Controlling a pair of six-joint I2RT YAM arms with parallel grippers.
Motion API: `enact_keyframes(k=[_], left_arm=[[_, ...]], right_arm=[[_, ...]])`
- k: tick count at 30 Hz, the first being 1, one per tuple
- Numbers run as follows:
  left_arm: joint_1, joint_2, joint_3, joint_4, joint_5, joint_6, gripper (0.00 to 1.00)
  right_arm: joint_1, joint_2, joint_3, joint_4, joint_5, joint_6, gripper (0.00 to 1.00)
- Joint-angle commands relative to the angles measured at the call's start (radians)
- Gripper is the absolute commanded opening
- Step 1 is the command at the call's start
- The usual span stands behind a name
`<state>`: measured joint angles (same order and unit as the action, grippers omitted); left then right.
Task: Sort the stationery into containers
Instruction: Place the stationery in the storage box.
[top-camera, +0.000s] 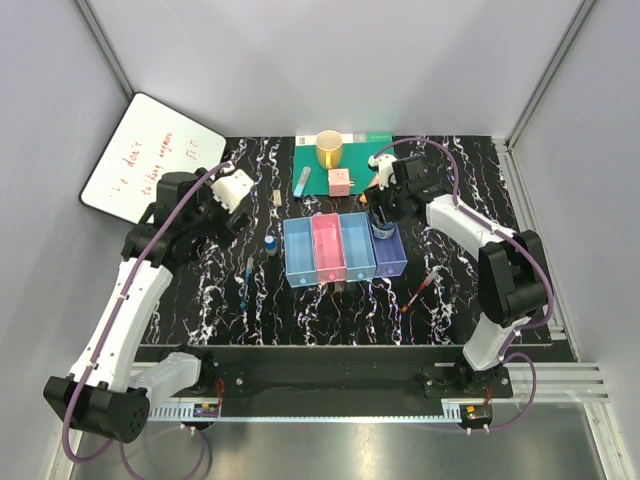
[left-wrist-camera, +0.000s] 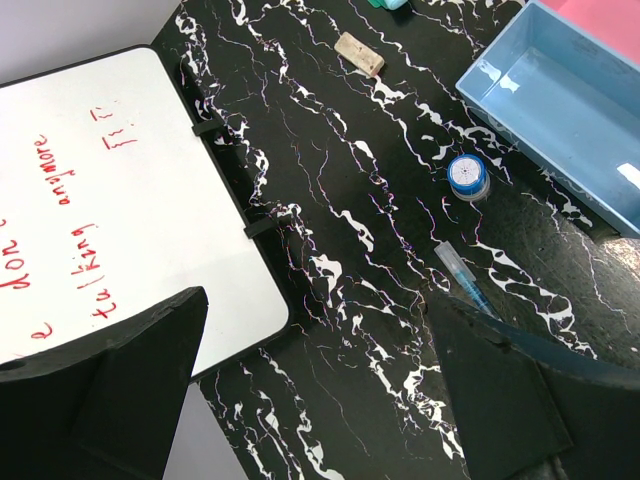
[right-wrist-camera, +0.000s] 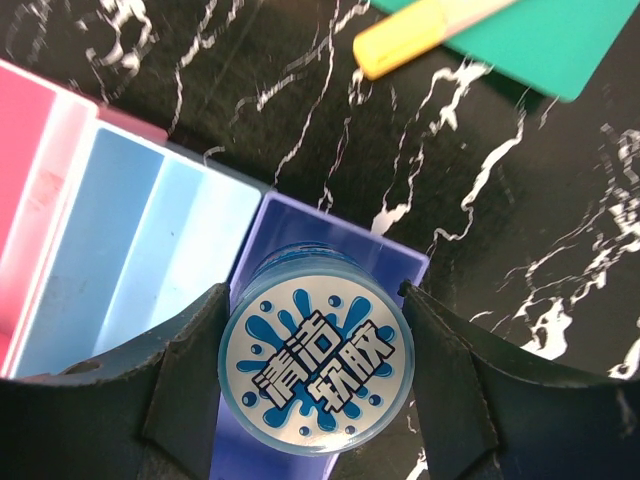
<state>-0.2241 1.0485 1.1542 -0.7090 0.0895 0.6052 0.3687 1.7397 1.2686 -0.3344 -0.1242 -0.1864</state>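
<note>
Tin (right-wrist-camera: 316, 361) sitting right over the purple tray (right-wrist-camera: 335, 245)
Right gripper (right-wrist-camera: 315, 345) is clamped on it, one finger each side. The tray's far end shows just above the tin in the wrist view, so probably a straight drop. Left gripper (left-wrist-camera: 315, 380) is spread wide, empty, by the whiteboard (left-wrist-camera: 100, 200).

Holding a round tin (top-camera: 381, 233) in the right hand (top-camera: 381, 218) at the far end of the purple tray (top-camera: 392, 262), rightmost of four joined trays (top-camera: 327, 255). Hanging the left hand (top-camera: 233, 190) over the desk (top-camera: 330, 320) near a whiteboard (top-camera: 150, 160). Showing a blue-capped bottle (top-camera: 271, 243) and a blue pen (top-camera: 248, 268) lying left of the trays, an eraser (top-camera: 275, 199) farther back, a red pen (top-camera: 421, 290) lying to their right. Showing a yellow cup (top-camera: 330, 150) and a pink cube (top-camera: 340, 181) sitting on a green mat (top-camera: 312, 160), a teal marker (top-camera: 304, 182) lying at its left edge.
</note>
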Motion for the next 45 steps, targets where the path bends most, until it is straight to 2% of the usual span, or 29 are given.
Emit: enact_keyframes(k=[1, 9, 12, 15, 17, 22, 29, 30, 36, 40, 45], left_arm=[[-0.004, 0.001, 0.001, 0.028, -0.017, -0.001, 0.99], [-0.004, 0.008, 0.002, 0.028, -0.013, 0.008, 0.99], [-0.004, 0.005, -0.002, 0.029, -0.014, 0.016, 0.99], [-0.004, 0.005, -0.002, 0.028, -0.016, 0.024, 0.99], [-0.004, 0.005, -0.002, 0.028, -0.016, 0.030, 0.99], [-0.004, 0.008, 0.002, 0.028, -0.013, 0.038, 0.99], [-0.004, 0.010, 0.012, 0.028, -0.007, 0.034, 0.99], [-0.004, 0.010, 0.012, 0.028, -0.008, 0.033, 0.99], [-0.004, 0.005, 0.007, 0.028, -0.008, 0.030, 0.99], [-0.004, 0.005, 0.004, 0.029, -0.007, 0.030, 0.99], [-0.004, 0.004, 0.001, 0.029, -0.005, 0.028, 0.99]], right_arm=[[0.012, 0.004, 0.003, 0.071, -0.002, 0.008, 0.00], [0.015, 0.044, 0.017, 0.083, -0.002, 0.019, 0.01], [0.015, 0.053, 0.025, 0.081, -0.005, 0.016, 0.14], [0.015, 0.055, 0.029, 0.080, -0.002, 0.015, 0.19], [0.016, 0.057, 0.028, 0.080, -0.003, 0.012, 0.27], [0.016, 0.050, 0.031, 0.071, 0.001, 0.008, 0.32], [0.019, 0.040, 0.034, 0.054, 0.008, 0.004, 0.47], [0.019, 0.040, 0.032, 0.054, 0.008, 0.002, 0.53], [0.021, 0.037, 0.023, 0.051, 0.003, -0.002, 0.60], [0.021, 0.037, 0.021, 0.051, -0.003, -0.007, 0.72], [0.022, 0.037, 0.021, 0.051, -0.005, -0.010, 0.80]])
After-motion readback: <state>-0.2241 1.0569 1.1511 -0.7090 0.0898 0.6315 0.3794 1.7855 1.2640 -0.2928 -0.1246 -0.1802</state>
